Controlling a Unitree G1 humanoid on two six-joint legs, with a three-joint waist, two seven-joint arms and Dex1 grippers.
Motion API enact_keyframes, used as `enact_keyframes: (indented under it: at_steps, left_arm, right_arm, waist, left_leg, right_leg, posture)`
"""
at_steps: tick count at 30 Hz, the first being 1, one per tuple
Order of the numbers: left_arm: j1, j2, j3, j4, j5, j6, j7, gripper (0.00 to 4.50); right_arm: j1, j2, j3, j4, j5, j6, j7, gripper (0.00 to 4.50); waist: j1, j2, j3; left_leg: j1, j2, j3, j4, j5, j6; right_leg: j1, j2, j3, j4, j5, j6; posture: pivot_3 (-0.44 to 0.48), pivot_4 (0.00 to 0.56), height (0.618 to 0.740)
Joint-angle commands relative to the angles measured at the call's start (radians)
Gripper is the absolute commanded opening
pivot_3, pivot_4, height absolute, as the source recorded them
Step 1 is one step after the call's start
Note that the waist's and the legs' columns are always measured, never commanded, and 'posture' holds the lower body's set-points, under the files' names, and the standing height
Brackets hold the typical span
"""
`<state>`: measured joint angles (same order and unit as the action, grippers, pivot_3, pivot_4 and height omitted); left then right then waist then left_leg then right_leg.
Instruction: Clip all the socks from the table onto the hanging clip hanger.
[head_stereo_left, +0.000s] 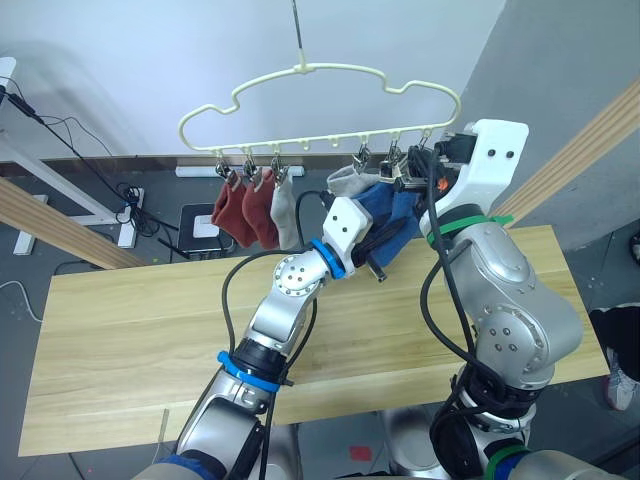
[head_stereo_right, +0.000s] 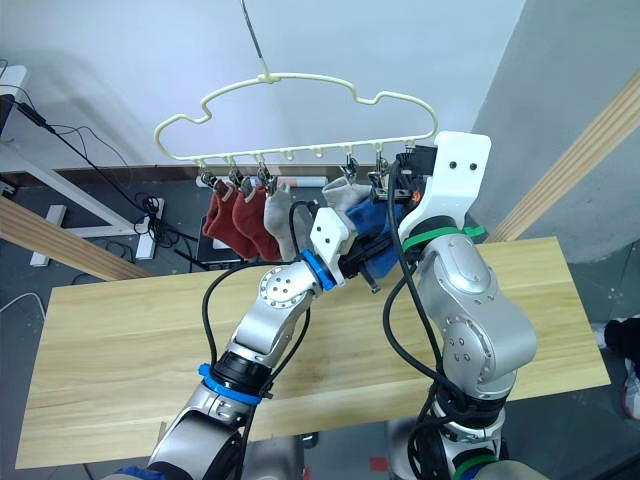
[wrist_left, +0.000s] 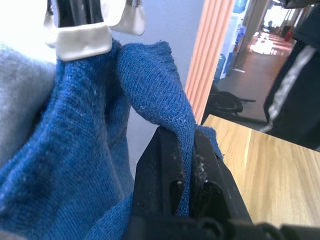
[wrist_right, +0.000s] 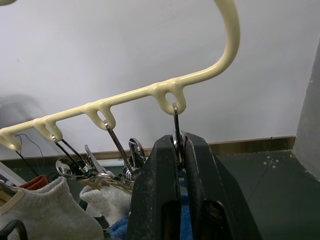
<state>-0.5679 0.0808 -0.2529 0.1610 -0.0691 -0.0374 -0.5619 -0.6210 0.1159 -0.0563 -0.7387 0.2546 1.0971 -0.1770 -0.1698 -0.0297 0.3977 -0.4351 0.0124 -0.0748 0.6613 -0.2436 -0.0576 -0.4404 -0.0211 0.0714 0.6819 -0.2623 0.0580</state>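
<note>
Where the head camera's left eye looks down, the clip hanger is seen hanging at twelve o'clock above the table, whose planks lie bare around the arms. Two rust red socks and a light grey sock are clipped at the hanger's left end, toward ten o'clock of the frame. A second grey sock and a blue sock hang toward the right end, at about one o'clock. The left gripper is raised to the blue fabric, and the right gripper is lifted to the hanger's last clips at one o'clock.

From the right eye, the same arrangement is shown, with the blue sock largely covered by the two arms.

Through the left wrist camera, a fold of a blue sock is seen pinched between the black fingers, which are closed tight on it. Beside it, more blue knit is held under a metal clip at eleven o'clock.

Through the right wrist camera, the fingers are seen pressed together on the wire stem of the end clip, directly under the hanger's last loop. Further clips and grey sock knit are visible at eight o'clock.
</note>
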Motion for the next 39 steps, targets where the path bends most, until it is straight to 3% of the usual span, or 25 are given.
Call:
enact_keyframes:
  at_steps: [1,35,39]
  left_arm:
    - [0.000,-0.015,0.012,-0.031,-0.019,-0.019,0.000,0.02]
    - [-0.014,-0.059,0.036,-0.076,-0.073,0.032,0.002,0.02]
    - [-0.012,-0.058,0.035,-0.077,-0.071,0.033,0.004,0.00]
  right_arm:
    - [-0.005,-0.004,0.000,-0.038,-0.007,-0.014,-0.004,0.00]
    - [0.030,-0.041,0.044,-0.054,-0.034,-0.025,0.012,0.00]
    - [0.033,-0.040,0.039,-0.056,-0.046,-0.031,0.009,1.34]
  waist:
    - [0.000,0.000,0.000]
    - [-0.001,0.000,0.000]
    - [-0.001,0.000,0.000]
  left_leg:
    - [0.000,0.000,0.000,0.000,0.000,0.000]
    - [0.000,0.000,0.000,0.000,0.000,0.000]
    - [0.000,0.000,0.000,0.000,0.000,0.000]
  right_leg:
    - [0.000,0.000,0.000,0.000,0.000,0.000]
    - [0.000,0.000,0.000,0.000,0.000,0.000]
    - [0.000,0.000,0.000,0.000,0.000,0.000]
  posture:
    - [-0.305,0.379,0.740]
    - [-0.307,0.379,0.740]
    - [-0.307,0.379,0.740]
